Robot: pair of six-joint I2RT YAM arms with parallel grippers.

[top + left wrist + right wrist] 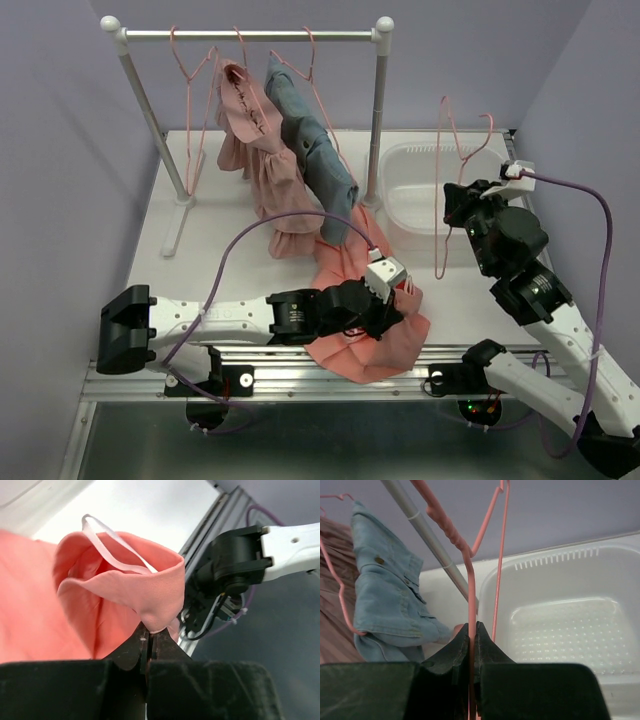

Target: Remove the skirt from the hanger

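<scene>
L jaws pinch skirt [370,355] edge, anchoring it at table [200,270] near edge. R jaws clamp hanger [471,595] wire, held clear to the right. Judged separated.

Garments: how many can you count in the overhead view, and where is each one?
3. The salmon skirt lies crumpled at the near edge of the table. The dusty-pink ruffled garment and the denim garment hang side by side on the rail.

Robot lab bench, plain lavender walls [60,200], white table [200,262], aluminium rail frame [300,380], small clothes rack [250,35]
</scene>
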